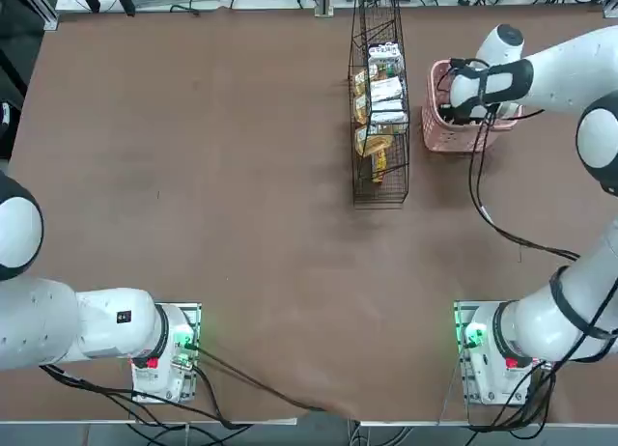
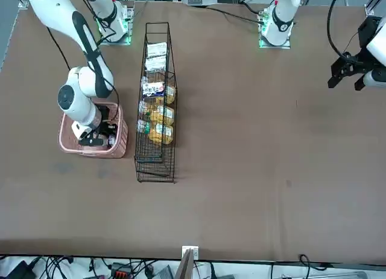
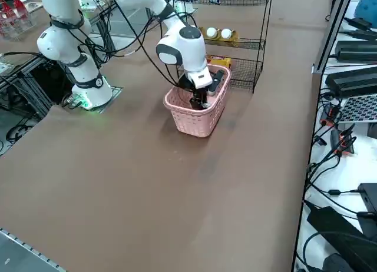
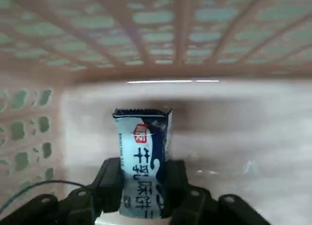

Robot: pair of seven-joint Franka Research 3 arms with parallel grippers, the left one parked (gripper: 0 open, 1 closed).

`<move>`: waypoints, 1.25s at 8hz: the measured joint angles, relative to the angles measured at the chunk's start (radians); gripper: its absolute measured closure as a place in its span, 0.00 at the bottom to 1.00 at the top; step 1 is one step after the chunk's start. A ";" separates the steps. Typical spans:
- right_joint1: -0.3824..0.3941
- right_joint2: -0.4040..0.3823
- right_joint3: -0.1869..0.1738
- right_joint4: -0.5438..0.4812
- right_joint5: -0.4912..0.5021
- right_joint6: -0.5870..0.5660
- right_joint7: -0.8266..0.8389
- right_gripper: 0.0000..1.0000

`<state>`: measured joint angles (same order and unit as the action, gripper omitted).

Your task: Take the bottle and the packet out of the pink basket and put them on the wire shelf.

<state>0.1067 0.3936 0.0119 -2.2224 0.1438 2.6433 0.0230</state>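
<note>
My right gripper [image 4: 144, 186] is down inside the pink basket [image 4: 156, 30], shut on the packet [image 4: 142, 152], a small white packet with dark blue print and a red mark. The packet lies flat between the black fingers, on the basket floor. The top view has the gripper [image 1: 454, 108] in the basket [image 1: 439, 139], right beside the wire shelf [image 1: 379, 176]. Two amber bottles with white caps [image 3: 211, 32] lie on a shelf tier; I cannot tell which is the task's bottle.
The black wire shelf [image 2: 155, 164] holds white and yellow packets [image 2: 158, 119] along its length. The basket [image 3: 197, 122] stands close to the shelf [image 3: 247, 66]. Cables trail from my right arm across the table [image 1: 241, 224].
</note>
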 joint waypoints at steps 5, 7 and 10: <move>0.000 -0.077 0.002 0.028 0.000 -0.113 -0.002 0.56; 0.000 -0.132 0.002 0.056 0.000 -0.229 -0.002 0.56; -0.003 -0.225 0.000 0.133 -0.002 -0.441 -0.002 0.56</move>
<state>0.1033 0.1687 0.0123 -2.0898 0.1416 2.2024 0.0214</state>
